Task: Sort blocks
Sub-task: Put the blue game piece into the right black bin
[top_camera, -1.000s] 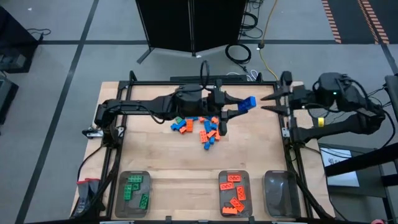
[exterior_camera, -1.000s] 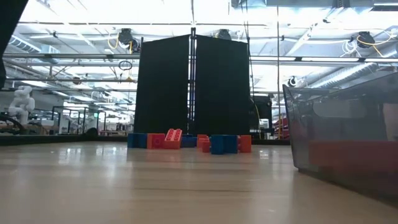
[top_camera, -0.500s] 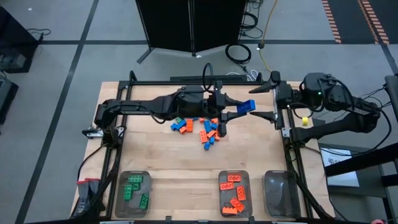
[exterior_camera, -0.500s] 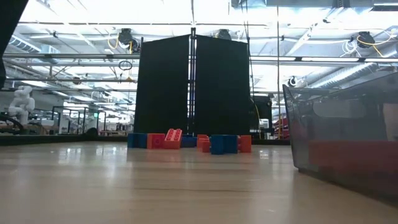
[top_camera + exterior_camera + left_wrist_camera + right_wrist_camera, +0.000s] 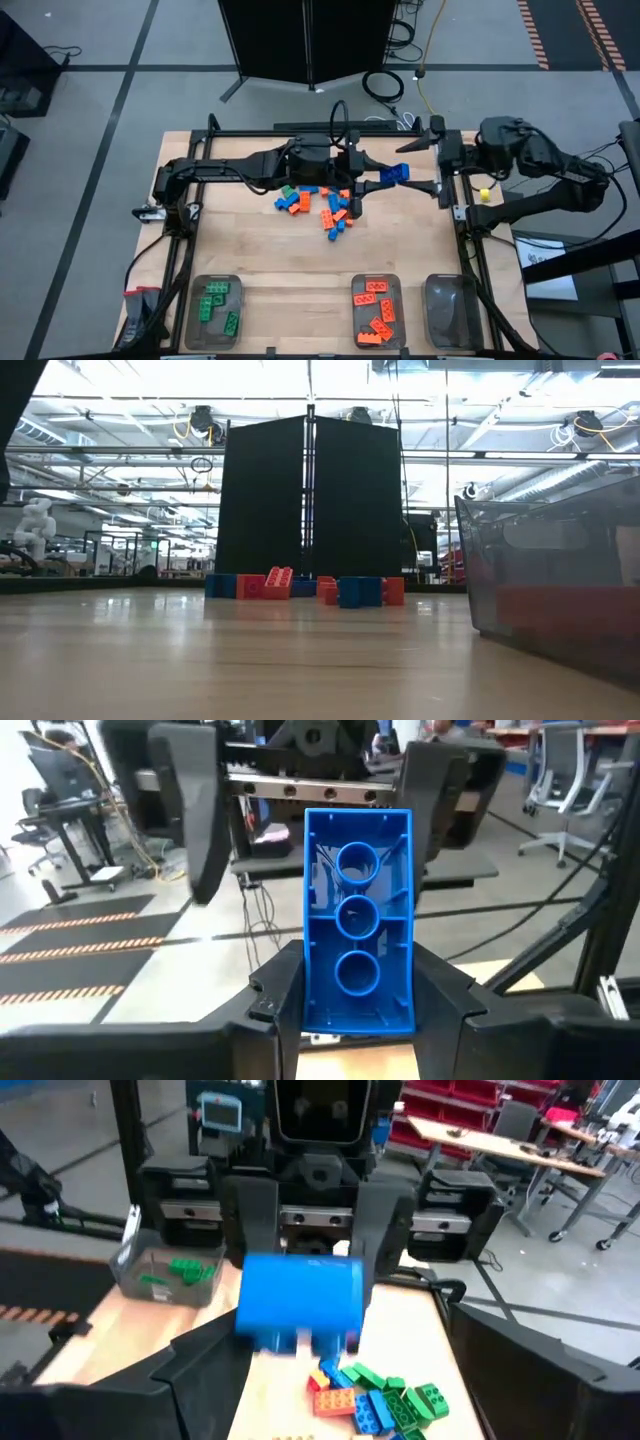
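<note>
Three trays [image 5: 214,310] held green, orange, nothing | left gripper [image 5: 384,177] pinched blue block [image 5: 396,172] above pile [image 5: 322,207] | right gripper [image 5: 433,161] spread, facing it

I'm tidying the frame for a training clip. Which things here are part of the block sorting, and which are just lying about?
Part of the job:
- blue block held by the left pincer
- right pincer, open, facing it
- pile of blocks
- green tray, orange tray, empty tray

Lying about:
- black screen
- floor cables
</note>
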### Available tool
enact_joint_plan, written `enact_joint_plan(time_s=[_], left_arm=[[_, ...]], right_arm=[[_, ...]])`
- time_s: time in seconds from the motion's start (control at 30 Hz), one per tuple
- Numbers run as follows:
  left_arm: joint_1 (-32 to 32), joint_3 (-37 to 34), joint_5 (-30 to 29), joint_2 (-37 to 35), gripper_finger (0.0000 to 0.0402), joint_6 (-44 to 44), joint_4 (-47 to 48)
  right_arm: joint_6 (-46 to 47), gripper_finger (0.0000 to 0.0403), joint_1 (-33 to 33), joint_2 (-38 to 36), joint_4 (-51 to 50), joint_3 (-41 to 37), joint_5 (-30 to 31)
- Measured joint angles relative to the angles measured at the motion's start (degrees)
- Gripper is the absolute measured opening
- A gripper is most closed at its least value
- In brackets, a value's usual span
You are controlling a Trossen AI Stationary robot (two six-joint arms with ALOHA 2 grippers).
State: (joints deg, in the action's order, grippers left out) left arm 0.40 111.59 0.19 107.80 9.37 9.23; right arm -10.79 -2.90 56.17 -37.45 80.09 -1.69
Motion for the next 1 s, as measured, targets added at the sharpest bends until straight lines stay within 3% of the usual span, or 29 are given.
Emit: enact_joint_plan(time_s=[0.33,0.7,1.0], left_arm=[[1.17,-0.04,0.13,0.14,0.0121,0.00,4.12],[1.14,-0.04,-0.23,0.12,0.0121,1.07,3.76],[1.07,-0.03,-0.28,0.12,0.0121,1.09,3.76]], right_arm=[[-0.62,0.0316,0.00,2.36,1.27,-0.02,0.15],[1.56,0.0232,-0.02,0.60,0.55,-0.02,0.13],[1.51,0.0202,-0.02,0.49,-1.56,-0.02,0.13]])
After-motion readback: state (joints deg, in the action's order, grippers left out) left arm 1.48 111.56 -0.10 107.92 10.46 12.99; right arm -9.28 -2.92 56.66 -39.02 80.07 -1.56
